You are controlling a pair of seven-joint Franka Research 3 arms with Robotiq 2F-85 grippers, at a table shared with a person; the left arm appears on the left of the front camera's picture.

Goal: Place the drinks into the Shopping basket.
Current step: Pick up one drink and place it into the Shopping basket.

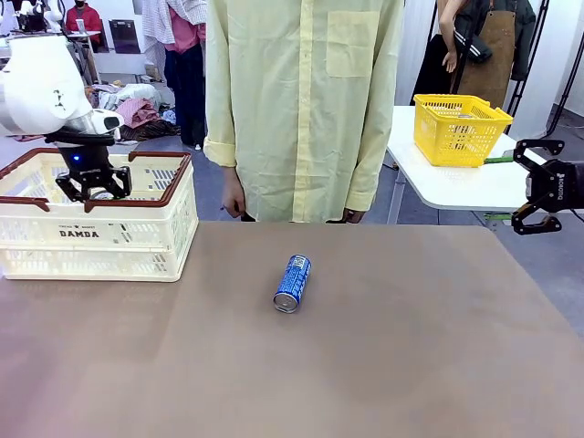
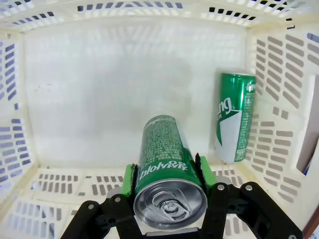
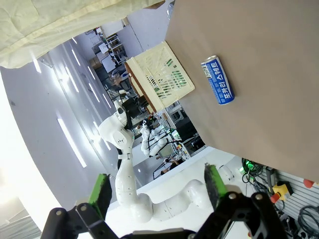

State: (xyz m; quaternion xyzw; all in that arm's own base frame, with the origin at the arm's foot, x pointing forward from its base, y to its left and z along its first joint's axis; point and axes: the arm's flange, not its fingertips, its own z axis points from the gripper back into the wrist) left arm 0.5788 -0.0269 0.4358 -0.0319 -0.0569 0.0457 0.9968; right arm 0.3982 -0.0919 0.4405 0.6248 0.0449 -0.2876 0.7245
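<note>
Desk (image 1: 383, 365) first: the blue can (image 1: 292, 284) is seen lying on its side at mid-desk, untouched. Off the right edge, the right pincer (image 1: 522, 187) is held wide, nothing gripped. Farther left, a green can (image 2: 164, 149) is clamped in the left pincer (image 2: 166, 174) above the floor of the Shopping basket (image 1: 137, 237). A second green can (image 2: 234, 117) is laid on that floor beside a wall.

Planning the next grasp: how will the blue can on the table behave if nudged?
The blue can lies on its side on the flat table, so a sideways nudge would probably roll it. Its smooth printed metal looks slippery, and a slim drink can may dent under a hard squeeze.
</note>
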